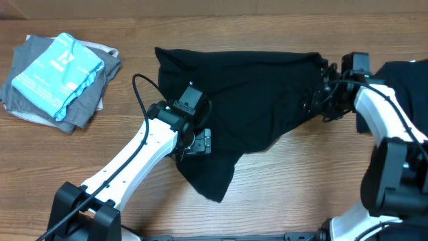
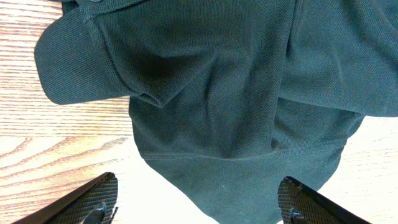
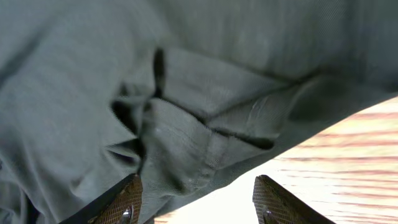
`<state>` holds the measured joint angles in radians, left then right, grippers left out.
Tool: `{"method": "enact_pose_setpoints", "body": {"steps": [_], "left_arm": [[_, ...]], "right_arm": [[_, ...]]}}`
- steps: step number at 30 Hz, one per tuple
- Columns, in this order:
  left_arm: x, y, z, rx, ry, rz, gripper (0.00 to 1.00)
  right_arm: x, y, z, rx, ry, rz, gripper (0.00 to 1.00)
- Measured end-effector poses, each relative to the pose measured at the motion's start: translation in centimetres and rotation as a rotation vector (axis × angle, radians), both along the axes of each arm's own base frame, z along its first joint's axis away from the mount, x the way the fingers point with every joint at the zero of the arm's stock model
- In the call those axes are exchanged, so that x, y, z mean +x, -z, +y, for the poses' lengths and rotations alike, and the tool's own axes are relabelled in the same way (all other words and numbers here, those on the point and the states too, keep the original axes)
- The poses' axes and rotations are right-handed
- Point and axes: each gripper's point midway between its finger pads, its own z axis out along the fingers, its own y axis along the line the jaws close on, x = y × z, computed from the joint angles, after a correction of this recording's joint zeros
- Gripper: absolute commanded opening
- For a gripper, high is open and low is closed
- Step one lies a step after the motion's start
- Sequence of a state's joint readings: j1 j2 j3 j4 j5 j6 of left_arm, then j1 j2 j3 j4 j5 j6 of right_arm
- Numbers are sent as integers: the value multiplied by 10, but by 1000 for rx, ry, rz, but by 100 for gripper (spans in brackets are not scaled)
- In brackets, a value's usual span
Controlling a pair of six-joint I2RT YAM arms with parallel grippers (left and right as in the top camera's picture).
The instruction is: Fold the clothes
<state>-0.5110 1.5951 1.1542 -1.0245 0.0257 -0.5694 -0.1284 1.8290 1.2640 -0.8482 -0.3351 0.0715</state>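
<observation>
Arms stand at either side of the black shirt (image 1: 254,94), which lies crumpled at the middle of the wooden table (image 1: 281,201). The left arm (image 1: 134,157) extends from the near table edge to the shirt's left side. Its wrist is bent down, with the left gripper (image 1: 195,139) over the shirt's near-left part. In the left wrist view its jaws stand wide apart with nothing between them, and the shirt's hem lies just beyond the fingers (image 2: 93,199). The right arm (image 1: 391,127) is folded back on itself at the shirt's right end, with the right gripper (image 1: 322,94) at the cloth's edge. Its jaws are apart. A bunched fold of cloth sits between them close to one finger, and bare table shows beside the other.

Shirt fabric is a matte, fine pitted knit with a stitched hem band. A short sleeve (image 2: 81,62) lies folded out to one side. The finger pads (image 3: 127,202) are black and cross-hatched. The table is light wood grain.

Left of the shirt, well apart, a pile of grey cloth (image 1: 90,104) carries a light blue bundle (image 1: 57,73) with white print. Right of the shirt, a second dark garment (image 1: 409,72) is cut off by the frame edge and partly covered by the right arm. Whether the right fingers touch the fold cannot be told.
</observation>
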Motion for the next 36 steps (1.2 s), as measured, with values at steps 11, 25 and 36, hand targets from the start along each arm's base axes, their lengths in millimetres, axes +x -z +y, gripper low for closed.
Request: {"method": "enact_pose_setpoints", "body": {"steps": [11,25,36], "left_arm": [[-1,0,1,2,0,4,86],[-1,0,1,3,0,5,95],[-2,0,1,5,0,9,100]], "right_arm": [[0,10,12,25,-15,14,57],[-11,26,17,39,-6,41,56],[-9,25,21,65,10,38,52]]}}
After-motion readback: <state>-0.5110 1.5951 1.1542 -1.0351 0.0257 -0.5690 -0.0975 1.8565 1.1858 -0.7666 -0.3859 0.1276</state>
